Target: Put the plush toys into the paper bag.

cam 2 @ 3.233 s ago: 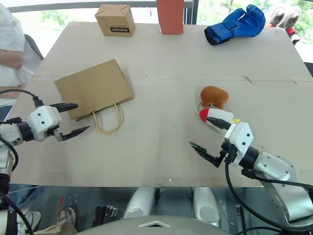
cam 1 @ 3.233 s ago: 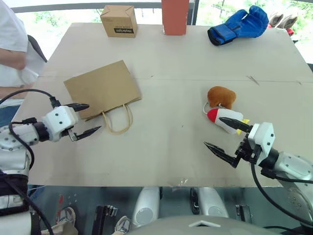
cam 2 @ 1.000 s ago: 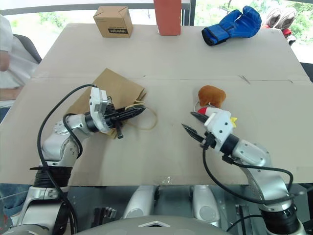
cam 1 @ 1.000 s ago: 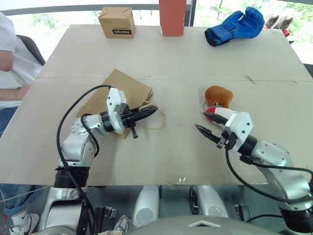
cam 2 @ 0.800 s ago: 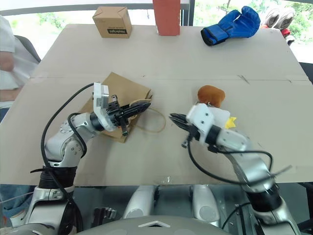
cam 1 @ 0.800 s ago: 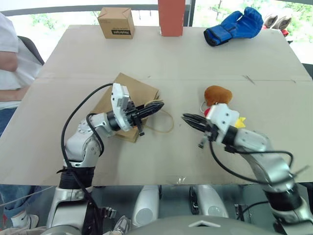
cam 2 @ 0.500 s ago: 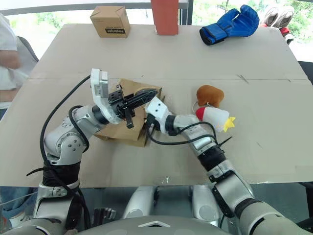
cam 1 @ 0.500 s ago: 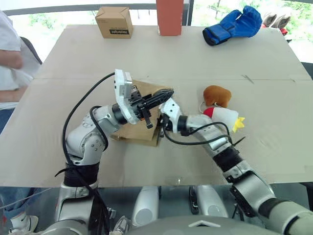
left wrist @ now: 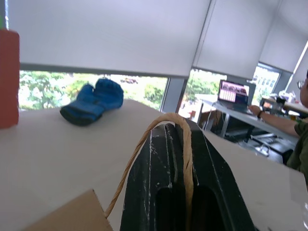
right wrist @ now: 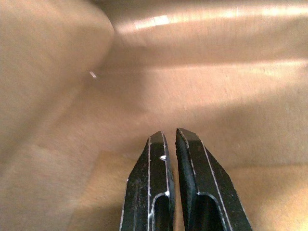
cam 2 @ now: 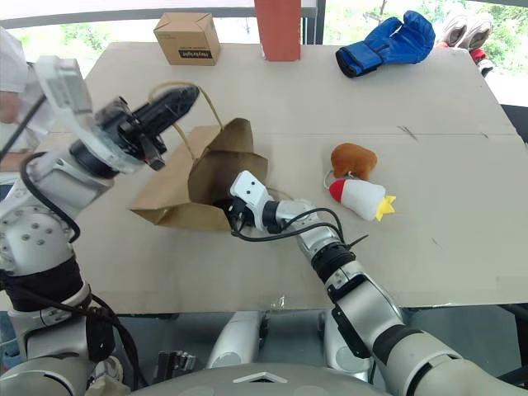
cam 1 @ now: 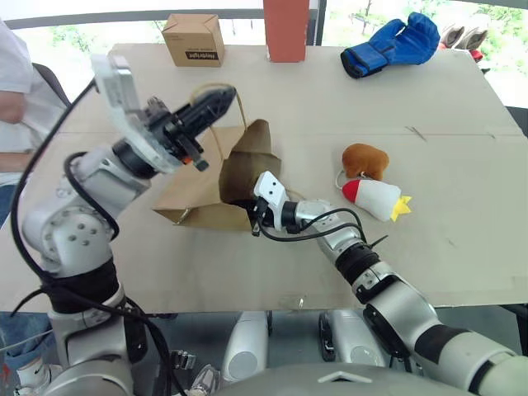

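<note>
From the head views we see the left tool (cam 1: 216, 100) clamped on one handle (cam 1: 238, 106), lifting the bag (cam 1: 239, 169) open on the bench (cam 1: 462, 247), the right tool (cam 2: 232, 216) reaching into its mouth, and both toys, the blob (cam 1: 367, 159) and rocket (cam 1: 375, 199), lying beside it, so the thin loop could slip or tear

In the left wrist view the handle runs between the clenched fingers (left wrist: 159, 168); in the right wrist view the pinched, empty fingers (right wrist: 147, 192) face paper, and we judge a shove there could crumple the bag shut
</note>
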